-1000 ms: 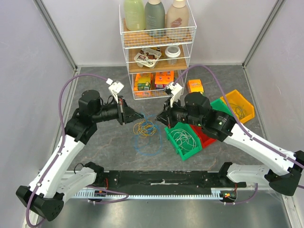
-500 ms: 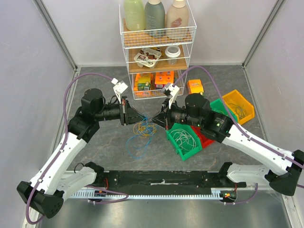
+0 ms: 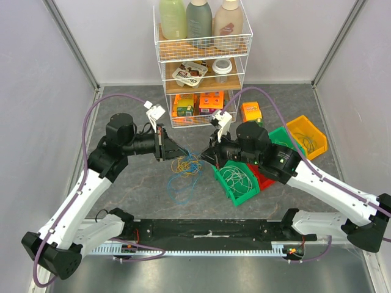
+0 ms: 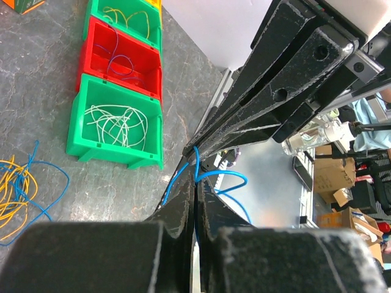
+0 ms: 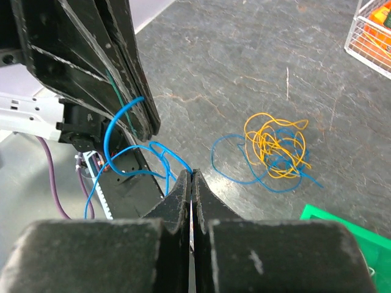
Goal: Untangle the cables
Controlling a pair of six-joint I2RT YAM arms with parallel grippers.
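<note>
Both my left gripper (image 3: 182,150) and right gripper (image 3: 206,154) pinch the blue cable (image 3: 177,188). Between them it runs left to right, the rest trailing down toward the yellow cables (image 3: 186,163).

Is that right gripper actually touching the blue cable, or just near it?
Touching. In the right wrist view, the blue cable runs straight into the tip of the right gripper, which is shut on it.
</note>
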